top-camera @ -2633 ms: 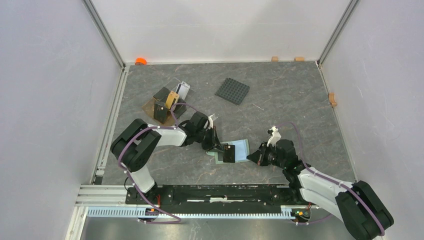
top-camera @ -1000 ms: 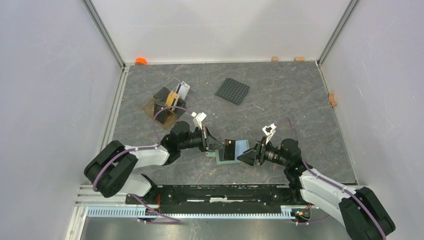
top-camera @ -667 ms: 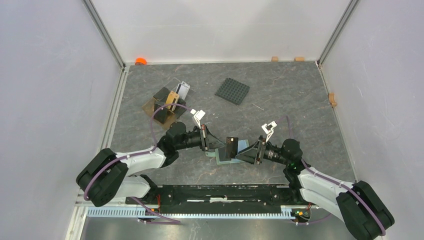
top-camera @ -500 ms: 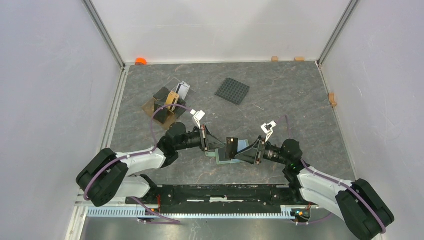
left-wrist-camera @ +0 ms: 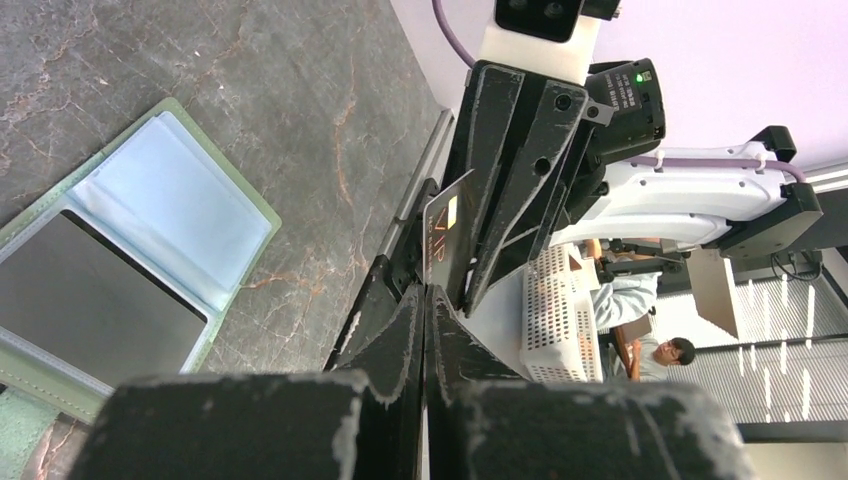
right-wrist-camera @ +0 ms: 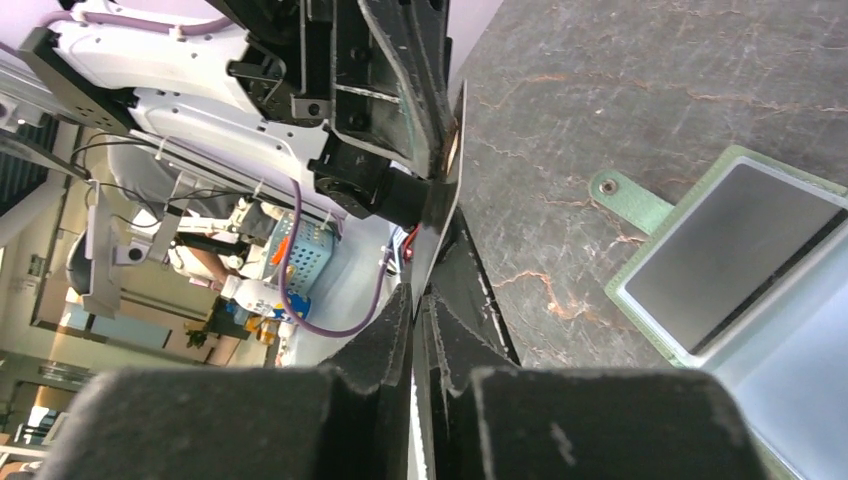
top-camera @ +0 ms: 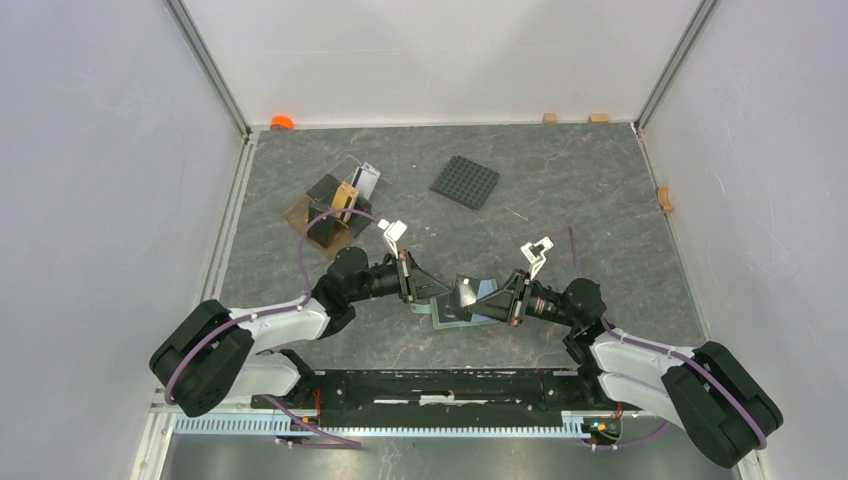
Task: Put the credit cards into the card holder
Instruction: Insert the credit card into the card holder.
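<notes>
Two arms are stretched low from the near edge and bent inward, so that the left gripper [top-camera: 428, 291] and the right gripper [top-camera: 492, 299] are met tip to tip at mid-table. One dark card [top-camera: 465, 293] is pinched on edge between them. The left jaws are clamped tight on one side of it, and the right jaws are closed to a thin slit on the other. Just beneath, one holder [left-wrist-camera: 170, 215] is laid open, blue inside up. Farther back on the left, about three cards [top-camera: 345, 198] are stood in one tray [top-camera: 305, 212]. One studded plate [top-camera: 465, 182] is seen beyond.
</notes>
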You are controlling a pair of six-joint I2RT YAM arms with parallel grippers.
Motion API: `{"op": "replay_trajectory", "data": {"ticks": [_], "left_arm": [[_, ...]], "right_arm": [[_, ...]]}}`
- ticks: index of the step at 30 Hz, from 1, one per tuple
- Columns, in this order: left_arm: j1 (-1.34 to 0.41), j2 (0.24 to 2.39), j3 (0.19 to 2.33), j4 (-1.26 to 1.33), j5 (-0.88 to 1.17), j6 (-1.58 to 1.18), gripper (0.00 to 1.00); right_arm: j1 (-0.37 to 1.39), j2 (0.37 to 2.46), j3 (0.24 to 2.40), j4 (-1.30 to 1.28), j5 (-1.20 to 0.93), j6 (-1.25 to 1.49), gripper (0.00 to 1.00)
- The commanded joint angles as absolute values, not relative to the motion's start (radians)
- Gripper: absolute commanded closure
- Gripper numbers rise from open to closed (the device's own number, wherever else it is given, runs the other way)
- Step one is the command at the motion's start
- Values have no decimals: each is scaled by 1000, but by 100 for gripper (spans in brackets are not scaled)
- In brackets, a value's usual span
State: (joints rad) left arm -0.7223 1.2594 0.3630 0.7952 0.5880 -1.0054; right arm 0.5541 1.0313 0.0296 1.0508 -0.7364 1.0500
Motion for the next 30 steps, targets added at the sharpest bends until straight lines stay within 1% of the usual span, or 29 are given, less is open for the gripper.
{"op": "replay_trajectory", "data": {"ticks": [1, 3, 4, 5, 8, 10, 12, 13, 15, 17, 22, 26, 28, 30], "left_arm": [[-732, 1235, 347, 836, 614, -1025, 98], [-733, 1230, 347, 836, 616, -1025, 98], [-733, 1229, 347, 837, 622, -1028, 98], [-733, 1230, 348, 836, 626, -1030, 97], [-733, 1224, 344, 839, 640, -1032, 81], [-733, 1218, 339, 844, 654, -1032, 67], [-733, 1219, 339, 841, 676, -1029, 58], [-733, 1221, 340, 834, 690, -1027, 56], [-733, 1219, 342, 816, 705, -1017, 55], [-733, 1214, 348, 791, 716, -1005, 56], [-735, 1207, 370, 744, 728, -982, 68], [-738, 1212, 374, 744, 729, -982, 76], [-739, 1217, 373, 747, 727, -985, 77], [-742, 1222, 370, 760, 727, -992, 75]], "right_arm": [[558, 1038, 73, 1169, -717, 1072, 91], [558, 1041, 75, 1170, -713, 1071, 96], [558, 1043, 75, 1170, -713, 1070, 100], [558, 1044, 75, 1170, -714, 1070, 100], [558, 1037, 71, 1165, -717, 1070, 100], [558, 1024, 72, 1143, -722, 1062, 100], [558, 1009, 79, 1102, -727, 1042, 100], [558, 1002, 84, 1071, -734, 1028, 100], [558, 989, 102, 1002, -744, 999, 100], [558, 981, 128, 911, -758, 952, 100], [558, 981, 205, 669, -800, 809, 100], [558, 987, 222, 611, -818, 770, 100], [558, 997, 231, 603, -837, 761, 100], [558, 1008, 242, 577, -854, 738, 100]]}}
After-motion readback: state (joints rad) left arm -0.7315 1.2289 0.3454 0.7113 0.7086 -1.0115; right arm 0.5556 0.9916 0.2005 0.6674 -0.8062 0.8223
